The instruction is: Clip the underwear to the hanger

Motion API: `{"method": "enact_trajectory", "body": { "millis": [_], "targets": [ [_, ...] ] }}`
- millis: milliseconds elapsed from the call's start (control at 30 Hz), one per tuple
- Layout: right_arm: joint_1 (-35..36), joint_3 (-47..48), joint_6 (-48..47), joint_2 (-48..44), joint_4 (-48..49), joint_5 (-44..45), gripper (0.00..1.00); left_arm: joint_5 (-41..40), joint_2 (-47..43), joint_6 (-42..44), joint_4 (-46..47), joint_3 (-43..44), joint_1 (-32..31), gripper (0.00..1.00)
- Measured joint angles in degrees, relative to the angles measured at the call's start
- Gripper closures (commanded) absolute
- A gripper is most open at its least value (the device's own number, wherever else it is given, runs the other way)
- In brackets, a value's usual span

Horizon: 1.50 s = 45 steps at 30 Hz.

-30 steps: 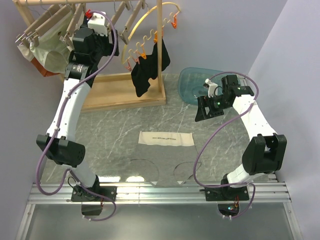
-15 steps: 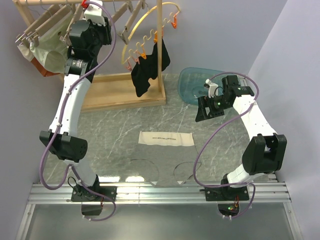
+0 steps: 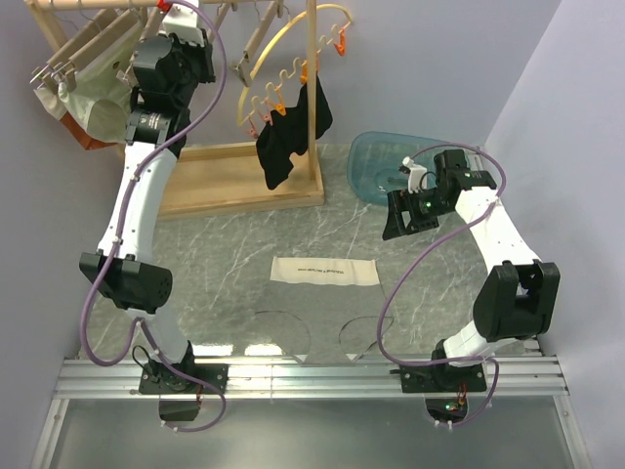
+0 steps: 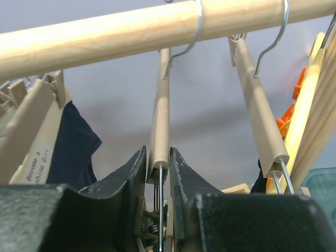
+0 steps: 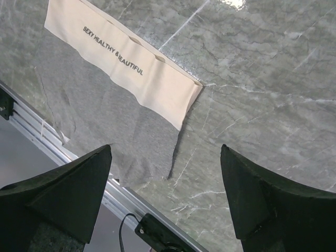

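Note:
The underwear (image 3: pixel 324 271) lies flat on the table's middle, a grey body with a beige printed waistband; the right wrist view shows it too (image 5: pixel 105 105). High at the back left, my left gripper (image 3: pixel 179 24) is up at the rack's rail. In the left wrist view its jaws (image 4: pixel 157 152) are shut on the lower end of a light wooden hanger (image 4: pixel 160 105), which hangs by a wire hook from the rail. My right gripper (image 3: pixel 395 223) hovers over the table's right side, open and empty (image 5: pixel 165 152), to the right of the underwear.
A wooden rack (image 3: pixel 234 176) stands at the back left, and its rail (image 4: pixel 105 31) carries more wooden hangers (image 4: pixel 257 105). Pale green briefs (image 3: pixel 93 103), a yellow curved hanger (image 3: pixel 293 68) and navy briefs (image 3: pixel 288 132) hang there. A blue-green basin (image 3: pixel 376 166) sits at the back right.
My left arm has lifted toward the rail and its jaws have closed round the hanger's end. The right arm and the underwear have not moved.

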Motion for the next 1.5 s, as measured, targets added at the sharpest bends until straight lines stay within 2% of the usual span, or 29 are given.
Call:
{"method": "enact_trajectory", "body": {
  "millis": [400,600,900,1067,1233,1333,1500],
  "targets": [
    [0.0,-0.7,0.2,0.0,0.3,-1.0,0.09,1.7,-5.7,-1.6,-0.5,0.0,0.5,1.0],
    [0.0,-1.0,0.0,0.0,0.3,-1.1,0.09,2.5,-9.7,-2.2,-0.2,-3.1,1.0,1.0],
    [0.0,-0.8,-1.4,0.0,-0.5,-1.1,0.09,2.5,-21.7,-4.2,-2.3,-22.1,2.4,1.0],
    [0.0,2.0,-2.9,0.0,-1.6,-1.2,0.09,2.5,-29.1,-6.6,-7.1,-32.4,3.2,1.0],
    [1.2,6.2,-3.1,0.0,-0.9,-1.4,0.09,4.7,-35.7,-12.0,-13.9,-37.7,3.9,1.0],
    [4.5,8.1,-2.4,-0.1,1.7,-0.5,0.07,7.9,-41.1,-16.5,-16.4,-42.8,4.2,1.0],
    [15.4,6.1,-2.1,-3.0,12.3,3.2,0.04,17.9,-50.7,-25.5,-16.8,-54.1,4.2,1.0]
  ]
}}
